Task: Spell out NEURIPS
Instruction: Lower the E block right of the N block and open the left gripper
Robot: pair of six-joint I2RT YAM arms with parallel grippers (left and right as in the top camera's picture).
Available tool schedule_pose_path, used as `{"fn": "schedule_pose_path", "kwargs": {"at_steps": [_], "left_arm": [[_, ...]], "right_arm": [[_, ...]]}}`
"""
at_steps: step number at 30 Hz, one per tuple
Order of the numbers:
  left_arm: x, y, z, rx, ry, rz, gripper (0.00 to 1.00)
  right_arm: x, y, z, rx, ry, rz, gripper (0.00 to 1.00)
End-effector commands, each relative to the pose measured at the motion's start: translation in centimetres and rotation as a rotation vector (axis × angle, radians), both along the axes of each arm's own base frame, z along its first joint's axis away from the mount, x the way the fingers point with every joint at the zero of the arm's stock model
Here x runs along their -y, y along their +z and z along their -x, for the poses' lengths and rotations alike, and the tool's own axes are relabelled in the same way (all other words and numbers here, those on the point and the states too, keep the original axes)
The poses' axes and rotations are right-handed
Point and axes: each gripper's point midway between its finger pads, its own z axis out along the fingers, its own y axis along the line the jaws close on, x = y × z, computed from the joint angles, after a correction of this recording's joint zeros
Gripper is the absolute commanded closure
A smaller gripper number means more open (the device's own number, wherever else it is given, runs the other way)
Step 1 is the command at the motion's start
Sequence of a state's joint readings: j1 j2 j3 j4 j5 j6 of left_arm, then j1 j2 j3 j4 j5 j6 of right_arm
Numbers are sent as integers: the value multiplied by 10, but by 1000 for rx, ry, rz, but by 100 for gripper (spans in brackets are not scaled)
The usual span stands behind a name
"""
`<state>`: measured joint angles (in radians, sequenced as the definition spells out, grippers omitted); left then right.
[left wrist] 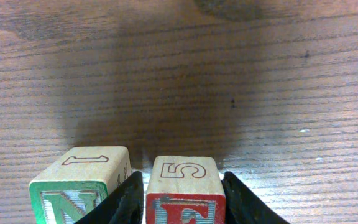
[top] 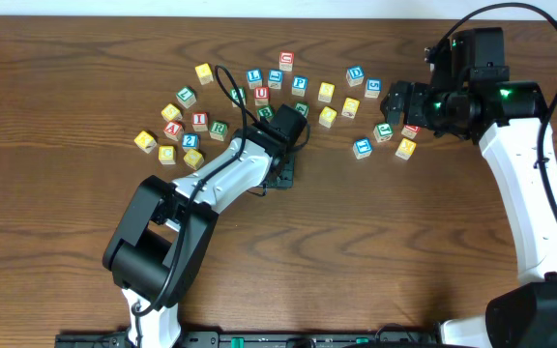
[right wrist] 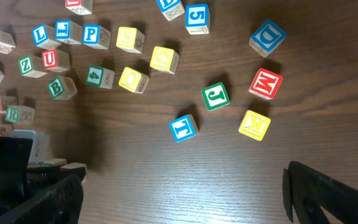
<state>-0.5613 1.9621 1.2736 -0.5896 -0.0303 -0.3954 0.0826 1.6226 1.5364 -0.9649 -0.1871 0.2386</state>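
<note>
**Left gripper** [left wrist: 184, 180]: my two dark fingers [left wrist: 126, 199] are opening, loose around the red E block [left wrist: 185, 198], which stands on the table [left wrist: 241, 81] with a 5 on its top face. The green N block [left wrist: 79, 186] stands just beside it, outside my left finger, with a 1 on top.

**Left arm** [top: 225, 179]: reaches diagonally from the table's near-left edge toward the centre, wrist bent down just below the arc of loose blocks.

**Right gripper** [right wrist: 184, 174]: fingers spread wide, nothing between them, hovering over bare wood.

**Right arm** [top: 525, 184]: rises along the right side, wrist turned left toward the block scatter.

**Loose blocks, right wrist view:**
- Nearest my open fingers: blue T [right wrist: 183, 127], green J [right wrist: 216, 96], yellow K [right wrist: 254, 124], red M [right wrist: 265, 83].
- Farther off: blue D [right wrist: 267, 37].
- Well to the left: red U [right wrist: 51, 60], blue P [right wrist: 92, 33].
</note>
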Motion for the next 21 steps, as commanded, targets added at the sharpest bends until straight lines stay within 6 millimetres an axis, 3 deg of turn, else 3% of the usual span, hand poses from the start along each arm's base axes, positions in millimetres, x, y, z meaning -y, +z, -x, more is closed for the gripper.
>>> {"fn": "schedule_pose_path", "kwargs": {"at_steps": [1, 11, 21], "left_arm": [[-5, -8, 2, -11, 7, -25, 60], [-1, -3, -2, 2, 4, -7, 60], [6, 39, -28, 105, 2, 49, 60]], "right_arm": [[-2, 6, -3, 15, -3, -4, 1], [-2, 6, -3, 15, -3, -4, 1], [-2, 6, -3, 15, -3, -4, 1]]}}
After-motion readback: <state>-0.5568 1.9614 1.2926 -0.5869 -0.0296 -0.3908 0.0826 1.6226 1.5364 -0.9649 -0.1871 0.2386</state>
